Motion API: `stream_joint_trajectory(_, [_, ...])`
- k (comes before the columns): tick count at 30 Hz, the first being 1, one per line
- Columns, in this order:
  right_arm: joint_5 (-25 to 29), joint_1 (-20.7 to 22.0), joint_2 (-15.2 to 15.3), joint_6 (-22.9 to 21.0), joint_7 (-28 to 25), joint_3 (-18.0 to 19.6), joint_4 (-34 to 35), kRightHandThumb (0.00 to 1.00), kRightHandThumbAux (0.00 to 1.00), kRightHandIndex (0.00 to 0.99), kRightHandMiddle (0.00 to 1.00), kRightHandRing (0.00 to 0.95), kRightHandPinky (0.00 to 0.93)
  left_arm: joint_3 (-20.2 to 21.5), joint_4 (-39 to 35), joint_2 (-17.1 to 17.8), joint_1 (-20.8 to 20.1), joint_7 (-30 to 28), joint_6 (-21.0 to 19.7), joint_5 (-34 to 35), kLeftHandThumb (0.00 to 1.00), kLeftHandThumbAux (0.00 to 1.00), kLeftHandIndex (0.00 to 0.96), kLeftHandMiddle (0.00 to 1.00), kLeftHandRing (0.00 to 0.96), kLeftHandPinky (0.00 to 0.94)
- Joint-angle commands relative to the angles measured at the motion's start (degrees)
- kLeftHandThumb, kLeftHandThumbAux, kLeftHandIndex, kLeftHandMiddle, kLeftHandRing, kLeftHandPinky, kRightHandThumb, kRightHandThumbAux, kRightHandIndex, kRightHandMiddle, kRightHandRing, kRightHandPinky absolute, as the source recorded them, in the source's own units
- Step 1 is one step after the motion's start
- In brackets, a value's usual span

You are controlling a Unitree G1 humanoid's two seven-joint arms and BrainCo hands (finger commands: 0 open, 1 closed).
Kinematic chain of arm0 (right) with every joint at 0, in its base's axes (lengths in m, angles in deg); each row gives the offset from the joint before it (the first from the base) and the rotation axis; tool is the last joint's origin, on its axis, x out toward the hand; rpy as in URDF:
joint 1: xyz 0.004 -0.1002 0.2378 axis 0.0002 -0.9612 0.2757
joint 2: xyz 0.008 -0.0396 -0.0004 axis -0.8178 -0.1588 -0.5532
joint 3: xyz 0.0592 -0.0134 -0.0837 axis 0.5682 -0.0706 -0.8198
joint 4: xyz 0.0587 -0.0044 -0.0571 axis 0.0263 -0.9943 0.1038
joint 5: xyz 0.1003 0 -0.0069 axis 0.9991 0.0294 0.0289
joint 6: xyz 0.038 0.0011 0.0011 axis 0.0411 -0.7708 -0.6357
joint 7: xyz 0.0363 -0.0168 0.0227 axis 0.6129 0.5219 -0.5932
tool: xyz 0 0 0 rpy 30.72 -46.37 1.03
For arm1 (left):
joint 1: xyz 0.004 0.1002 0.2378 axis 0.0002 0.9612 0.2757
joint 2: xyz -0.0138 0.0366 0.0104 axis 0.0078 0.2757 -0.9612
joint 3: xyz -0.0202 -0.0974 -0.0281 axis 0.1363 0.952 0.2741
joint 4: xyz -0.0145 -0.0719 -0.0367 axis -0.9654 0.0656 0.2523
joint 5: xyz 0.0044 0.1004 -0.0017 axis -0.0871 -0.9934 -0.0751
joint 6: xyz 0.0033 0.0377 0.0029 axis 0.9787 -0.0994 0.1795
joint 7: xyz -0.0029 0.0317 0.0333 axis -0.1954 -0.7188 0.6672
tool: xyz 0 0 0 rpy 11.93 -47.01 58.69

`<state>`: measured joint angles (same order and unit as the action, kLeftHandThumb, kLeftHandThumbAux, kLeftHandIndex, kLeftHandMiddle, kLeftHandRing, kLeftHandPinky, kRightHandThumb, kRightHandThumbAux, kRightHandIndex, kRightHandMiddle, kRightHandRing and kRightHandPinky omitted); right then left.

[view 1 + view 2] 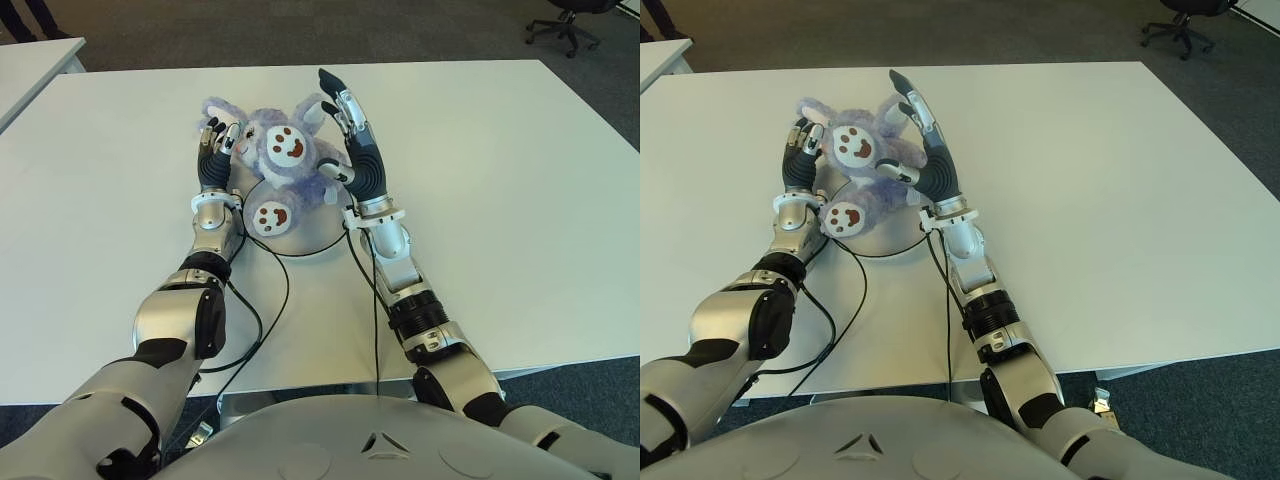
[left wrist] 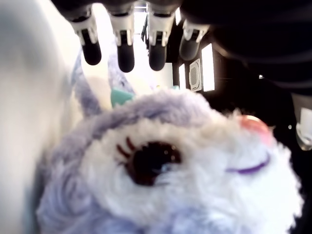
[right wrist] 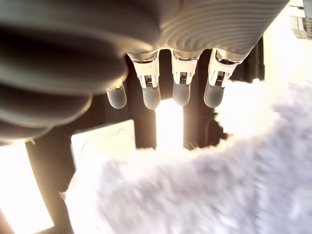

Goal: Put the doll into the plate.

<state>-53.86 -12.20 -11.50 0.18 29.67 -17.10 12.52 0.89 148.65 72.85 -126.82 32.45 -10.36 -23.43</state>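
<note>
Left eye view: doll (image 1: 283,165) (unlabelled) on plate (image 1: 310,235).

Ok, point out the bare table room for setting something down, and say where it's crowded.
Free: the white table from the right hand out to its right edge, and the stretch left of the left hand. The near edge is bare except for the arms and cables. Crowded: the middle, where both hands flank the doll over the plate.
</note>
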Motion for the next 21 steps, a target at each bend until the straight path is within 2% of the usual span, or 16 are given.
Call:
stream_joint_trajectory(1, [1.5,-0.9,-0.9,-2.3,-0.8,0.7,1.7,0.000,0.373,0.000,0.000,0.000,0.000,-0.7,4.0,-1.9,6.7,0.6,-2.9,-0.8,0.000,0.397,0.000,0.113,0.115,0.118])
stream_joint_trajectory(10, [2.8,-1.5,-2.0,-3.1,-1.1,1.4,3.9,0.000,0.395,0.000,0.000,0.000,0.000,-0.5,3.9,-2.0,6.7,0.1,-2.7,-0.5,0.000,0.396,0.000,0.117,0.120,0.103])
stream_joint_trajectory(21, [1.5,-1.8,-1.8,-5.1,0.1,2.2,6.2,0.000,0.400,0.000,0.000,0.000,0.000,-0.9,3.9,-1.9,6.6,0.5,-2.6,-0.9,0.000,0.390,0.000,0.120,0.122,0.111])
